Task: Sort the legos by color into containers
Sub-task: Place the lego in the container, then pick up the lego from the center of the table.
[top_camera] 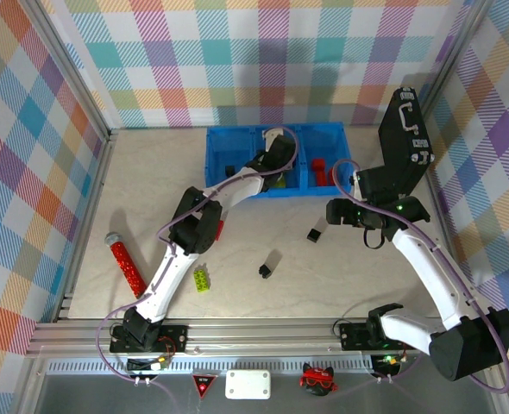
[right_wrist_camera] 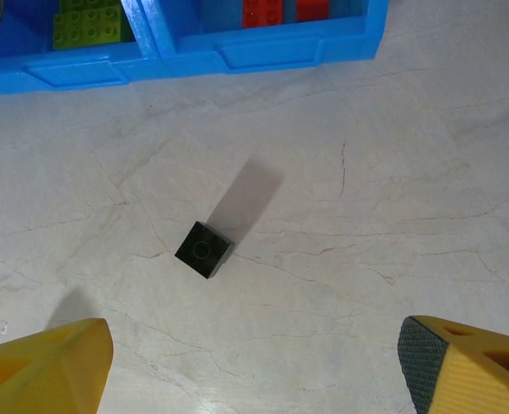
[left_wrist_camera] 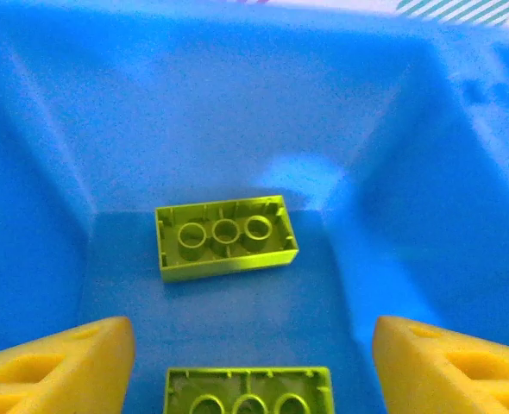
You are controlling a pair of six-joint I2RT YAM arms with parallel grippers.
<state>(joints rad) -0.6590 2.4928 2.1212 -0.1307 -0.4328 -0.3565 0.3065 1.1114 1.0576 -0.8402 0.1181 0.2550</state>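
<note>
The three joined bright-blue plastic bins (top_camera: 220,147) sit in a row at the far side of the pale stone-look surface (top_camera: 151,190). The left arm (top_camera: 172,267) reaches over the middle bin. The yellow left fingers (left_wrist_camera: 56,366) are wide apart and hold nothing, well above the floor of that bin. Two lime green plastic bricks lie on the bin floor with the hollow side up. The first lime green brick (left_wrist_camera: 226,237) lies ahead of the fingers. The second lime green brick (left_wrist_camera: 248,392) shows between them, cut off by the bottom edge of the left wrist view. The yellow right fingers (right_wrist_camera: 43,366) are wide apart too and hold nothing, above the surface in front of the bins. A small black square brick (right_wrist_camera: 204,249) lies on the surface ahead of them, well apart from the bins. Behind it, red bricks (right_wrist_camera: 272,10) lie in the right-hand bin. From above, another black brick (top_camera: 267,267) lies on the surface nearer the arms, and a loose lime green studded brick (top_camera: 202,278) lies just beside the left arm. A red glittery tube (top_camera: 125,263) lies at the left side of the surface. A black handled case (top_camera: 407,129) stands to the right of the bins.
</note>
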